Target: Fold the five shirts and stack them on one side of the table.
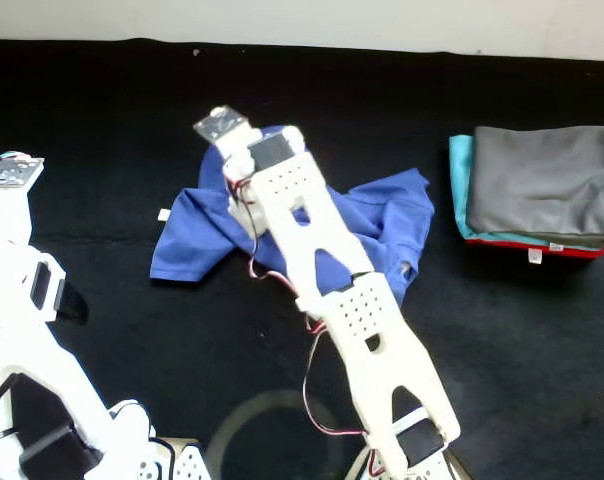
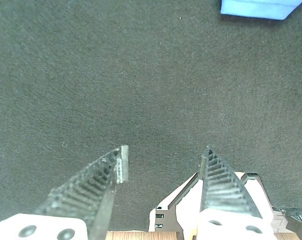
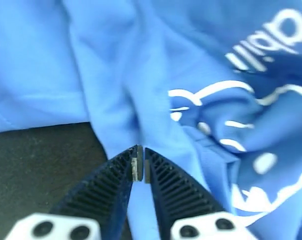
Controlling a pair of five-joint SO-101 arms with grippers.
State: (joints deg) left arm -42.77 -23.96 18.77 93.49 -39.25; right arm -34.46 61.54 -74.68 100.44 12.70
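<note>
A crumpled blue shirt lies in the middle of the black table. The right arm stretches over it, and my right gripper sits at the shirt's far left part. In the right wrist view the right gripper is shut, its tips empty just above the blue shirt. A stack of folded shirts, grey on top of teal and red, rests at the right side. The left arm stands at the left edge. My left gripper hangs open over bare table, with a corner of the blue shirt beyond it.
A white tag hangs from the folded stack's front. Red and white cables trail along the right arm. A pale wall borders the table's far edge. Open black surface lies between the blue shirt and the stack.
</note>
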